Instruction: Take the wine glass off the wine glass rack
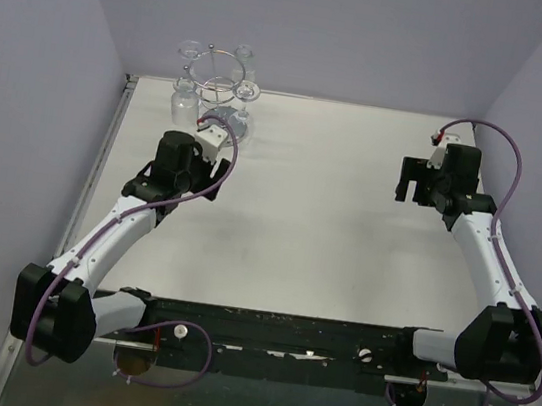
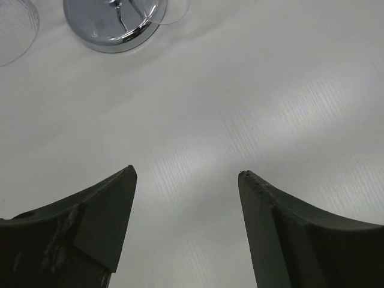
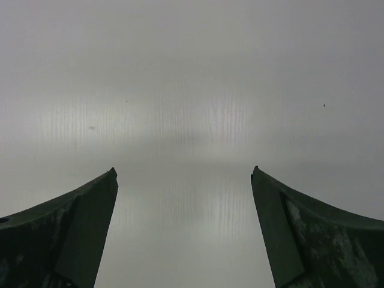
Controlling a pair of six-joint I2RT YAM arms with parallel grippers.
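Note:
The chrome wine glass rack (image 1: 217,72) stands at the table's far left corner, with its top ring above a round disc base (image 2: 114,25). Several clear wine glasses (image 1: 183,98) hang upside down from the ring. In the left wrist view one glass bowl (image 2: 13,30) shows at the top left, beside the base. My left gripper (image 1: 220,145) (image 2: 187,174) is open and empty, pointing down at bare table just in front of the rack base. My right gripper (image 1: 414,191) (image 3: 183,171) is open and empty over the table at the far right, well away from the rack.
Lilac walls close in the white table (image 1: 309,219) at the back and both sides. A metal rail (image 1: 108,140) runs along the table's left edge close to the rack.

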